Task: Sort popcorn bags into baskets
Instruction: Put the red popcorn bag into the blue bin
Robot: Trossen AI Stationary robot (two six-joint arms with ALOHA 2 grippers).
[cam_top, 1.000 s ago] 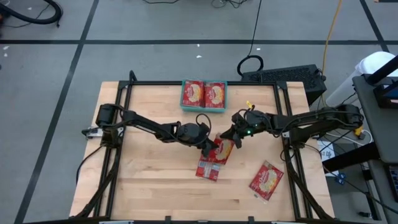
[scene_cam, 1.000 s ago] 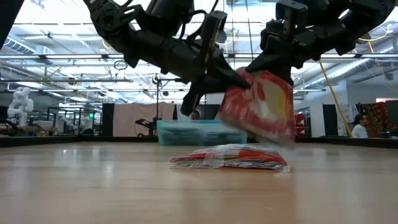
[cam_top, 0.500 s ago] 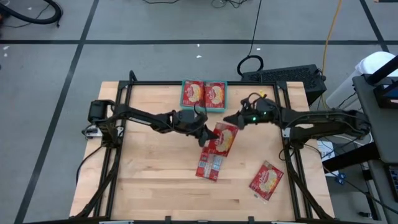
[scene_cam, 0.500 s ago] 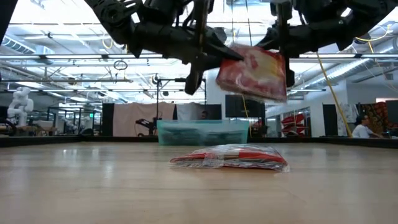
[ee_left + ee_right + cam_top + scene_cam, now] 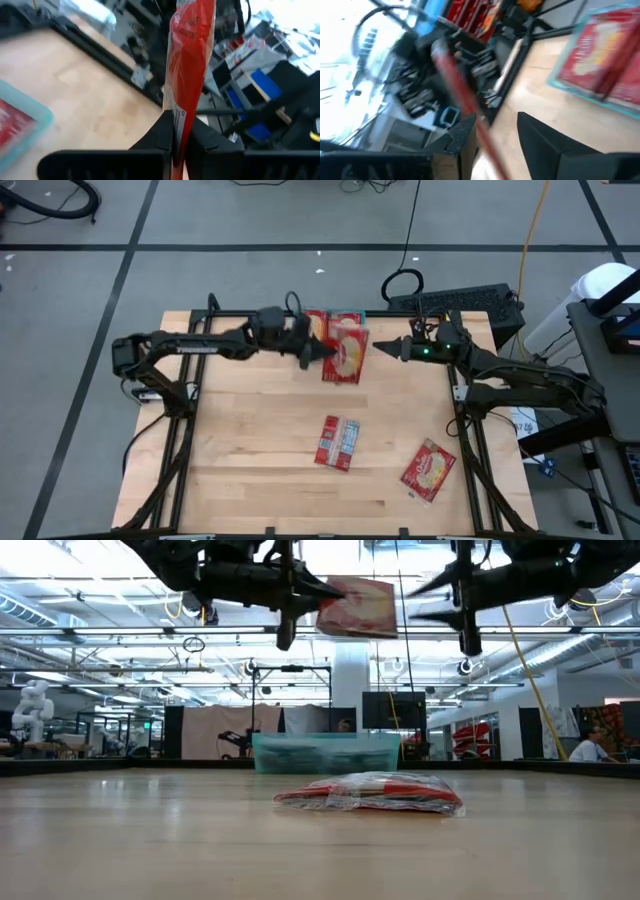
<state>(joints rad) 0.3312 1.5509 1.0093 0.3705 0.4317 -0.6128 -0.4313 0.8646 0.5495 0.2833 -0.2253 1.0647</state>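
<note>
Above the far middle of the table (image 5: 250, 480), my left gripper (image 5: 318, 352) is clamped on the edge of a popcorn bag (image 5: 345, 355), its fingers pressed tight against the packet so that it hangs in the air with its red face and cream oval turned upward. From my left wrist I see that same bag edge-on, a thin red strip rising from between my two dark fingers (image 5: 162, 132). It hangs over the teal basket (image 5: 297, 330), which sits at the far edge of the table and already has red packets lying flat inside; in the low view the basket (image 5: 325, 752) stands well below the held bag. My right gripper (image 5: 385, 350) is just beside the bag on its other side, fingers parted and holding nothing; in the low view its two fingertips are spread, one above the other, with a gap between them and the packet. On the wooden top nearer the front, a second bag (image 5: 337, 442) lies flat with its pale back partly showing, and a third bag (image 5: 428, 470) lies tilted near the right front corner, face up. Both rest well apart from the basket and from each other.
</note>
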